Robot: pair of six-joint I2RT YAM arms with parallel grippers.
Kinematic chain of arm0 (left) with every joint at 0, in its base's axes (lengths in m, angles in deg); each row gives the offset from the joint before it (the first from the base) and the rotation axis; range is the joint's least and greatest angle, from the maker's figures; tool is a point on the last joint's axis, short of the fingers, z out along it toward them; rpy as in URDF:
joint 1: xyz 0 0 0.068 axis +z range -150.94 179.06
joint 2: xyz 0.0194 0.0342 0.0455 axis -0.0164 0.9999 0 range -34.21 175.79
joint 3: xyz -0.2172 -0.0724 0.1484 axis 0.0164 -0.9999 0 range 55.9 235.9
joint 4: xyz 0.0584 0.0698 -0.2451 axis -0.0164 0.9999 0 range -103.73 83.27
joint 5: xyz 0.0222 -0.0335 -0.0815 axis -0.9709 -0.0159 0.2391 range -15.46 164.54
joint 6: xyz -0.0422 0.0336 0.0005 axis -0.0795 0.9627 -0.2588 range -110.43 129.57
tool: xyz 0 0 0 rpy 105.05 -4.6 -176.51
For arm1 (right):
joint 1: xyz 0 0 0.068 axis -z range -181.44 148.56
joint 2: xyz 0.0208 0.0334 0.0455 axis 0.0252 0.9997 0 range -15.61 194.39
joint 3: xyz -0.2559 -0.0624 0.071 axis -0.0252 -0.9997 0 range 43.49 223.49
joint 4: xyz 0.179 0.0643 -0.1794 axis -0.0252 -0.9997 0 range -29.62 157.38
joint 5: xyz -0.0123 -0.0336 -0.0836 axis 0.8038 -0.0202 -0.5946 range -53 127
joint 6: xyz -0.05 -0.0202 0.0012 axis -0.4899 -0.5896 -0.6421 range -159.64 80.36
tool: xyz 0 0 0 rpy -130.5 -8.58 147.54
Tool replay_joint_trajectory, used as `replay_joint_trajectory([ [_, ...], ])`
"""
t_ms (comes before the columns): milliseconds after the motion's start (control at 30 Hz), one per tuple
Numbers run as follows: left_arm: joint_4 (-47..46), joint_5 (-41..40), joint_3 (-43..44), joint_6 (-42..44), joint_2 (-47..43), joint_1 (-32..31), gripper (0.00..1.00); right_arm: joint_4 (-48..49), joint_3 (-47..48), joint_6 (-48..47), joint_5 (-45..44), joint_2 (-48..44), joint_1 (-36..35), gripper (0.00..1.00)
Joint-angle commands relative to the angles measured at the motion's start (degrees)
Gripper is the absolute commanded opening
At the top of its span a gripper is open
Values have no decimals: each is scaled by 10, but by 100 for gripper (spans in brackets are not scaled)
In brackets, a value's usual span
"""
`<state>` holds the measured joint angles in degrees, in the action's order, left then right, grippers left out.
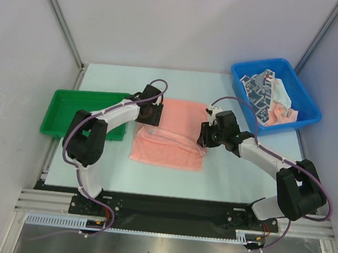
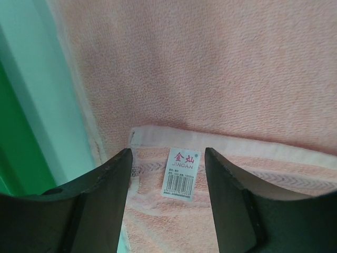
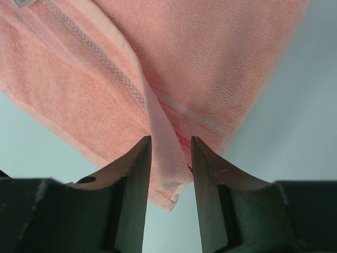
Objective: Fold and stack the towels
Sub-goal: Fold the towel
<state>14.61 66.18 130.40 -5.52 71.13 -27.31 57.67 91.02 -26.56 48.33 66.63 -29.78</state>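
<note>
Plainly, what matters is how the salmon-pink towel [image 1: 170,144] lies between the two sets of jaws. It sits flat on the tabletop [image 1: 229,179] at the middle of the top view, partly folded, with a doubled band across its middle. Its long axis runs left to right across the frame, sagging slightly toward the lower right.

The left jaws sit over the towel's upper-left part. In the left wrist view they stand well apart, straddling the white tag [image 2: 181,173] at the corner of the doubled band, and they grip nothing. The right jaws sit at the towel's right-hand short edge. In the right wrist view they are parted, the folded corner lies loose between them on the tabletop, and I see no pinch.

Each arm is therefore nearest its own short end, and the fold line runs from one set of jaws to the other. A further fold would probably carry one short end across that axis onto the other.

More towels [image 1: 266,96] lie crumpled in the blue bin [image 1: 312,115] at upper right, and the green tray [image 1: 59,130] is at left
</note>
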Motion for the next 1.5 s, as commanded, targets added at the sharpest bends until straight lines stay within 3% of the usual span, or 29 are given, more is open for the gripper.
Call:
replay_joint_trajectory([
  [0,18,7,31,31,8,4,62,7,-4,-26,-15,-3,-15,42],
  [367,29,20,28,52,16,8,52,-21,5,-57,-74,-2,-60,47],
  [567,39,-15,30,58,1,13,61,-31,5,-61,-112,6,-73,47],
  [1033,51,53,57,62,38,28,62,-24,-9,-64,-138,-14,-74,45],
  [1300,81,31,55,60,47,34,61,-22,-10,-66,-138,-21,-74,45],
  [1433,73,60,50,56,47,35,56,-20,-13,-64,-141,-16,-74,44],
  [1467,73,68,49,56,48,36,50,-21,-12,-64,-142,-15,-74,43],
])
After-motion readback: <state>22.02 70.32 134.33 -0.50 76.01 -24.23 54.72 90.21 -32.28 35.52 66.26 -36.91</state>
